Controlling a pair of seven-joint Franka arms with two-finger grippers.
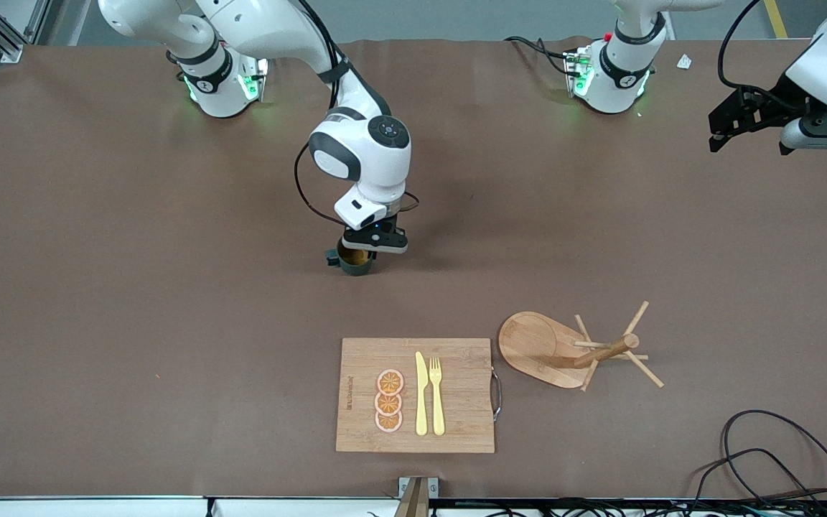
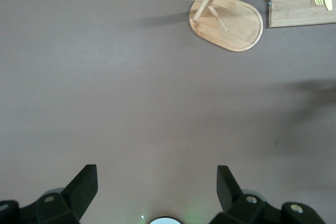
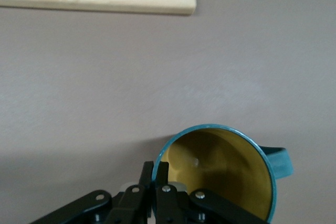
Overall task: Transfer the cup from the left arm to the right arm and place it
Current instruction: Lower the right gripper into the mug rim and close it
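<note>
The cup [image 1: 354, 264] is a dark teal mug with an ochre-yellow inside, upright at the table's middle, its handle toward the right arm's end. My right gripper [image 1: 374, 248] is shut on the cup's rim, one finger inside and one outside. The right wrist view shows the cup [image 3: 226, 177], its handle [image 3: 281, 161] and the gripper [image 3: 156, 170] pinching the wall. I cannot tell whether the cup rests on the table or hangs just above it. My left gripper [image 1: 747, 140] is open and empty, raised over the left arm's end of the table; its fingers [image 2: 84, 184] stand wide apart.
A bamboo cutting board [image 1: 356, 366] with orange slices [image 1: 389, 401], a yellow knife [image 1: 421, 395] and a fork [image 1: 436, 395] lies nearer the front camera than the cup. A wooden mug tree [image 1: 586, 352] stands beside the board. Black cables [image 1: 765, 459] lie at the near corner.
</note>
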